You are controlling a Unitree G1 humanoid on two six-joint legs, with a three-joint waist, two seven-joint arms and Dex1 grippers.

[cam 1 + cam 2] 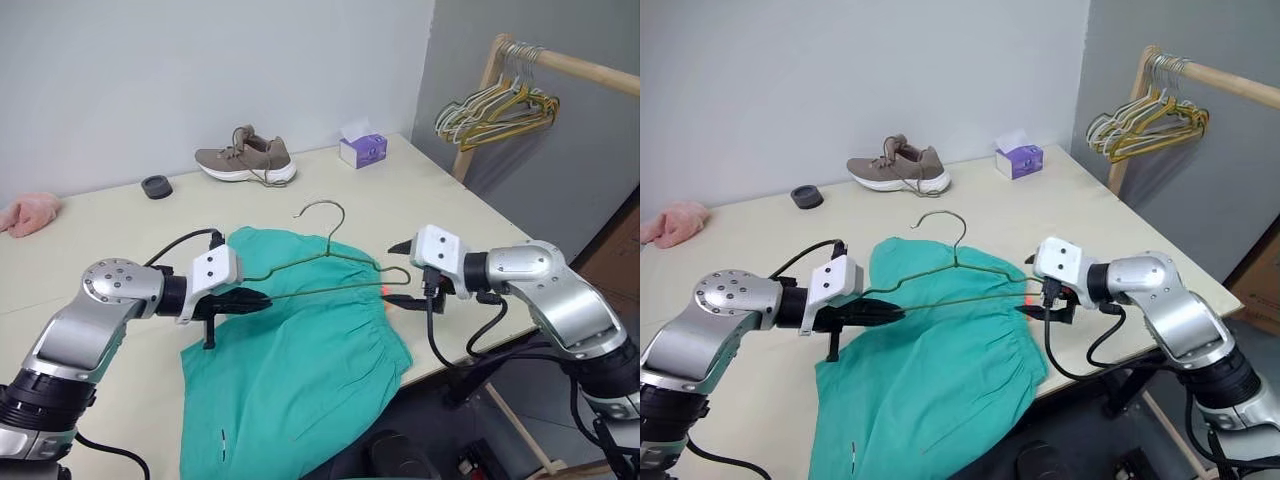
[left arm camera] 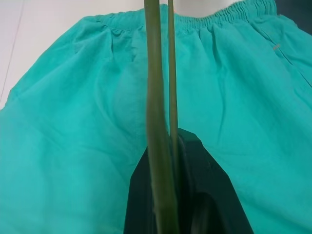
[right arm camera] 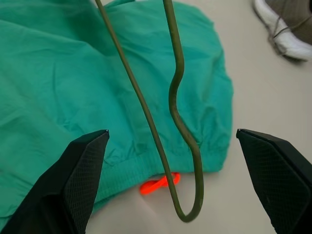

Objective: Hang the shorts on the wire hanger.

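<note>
Shorts are lying flat at the near edge of the table, one leg hanging over it. We are pinching one end of the hanger with our left gripper, clamped tight on the wire and holding it above the cloth. Our right gripper is standing wide open around the hanger's other end, gripping nothing. We judge the threading step is not yet begun; next we need our right gripper closed on that free end. We are counting one pair of shorts, one hanger in hand, one shoe.
</note>
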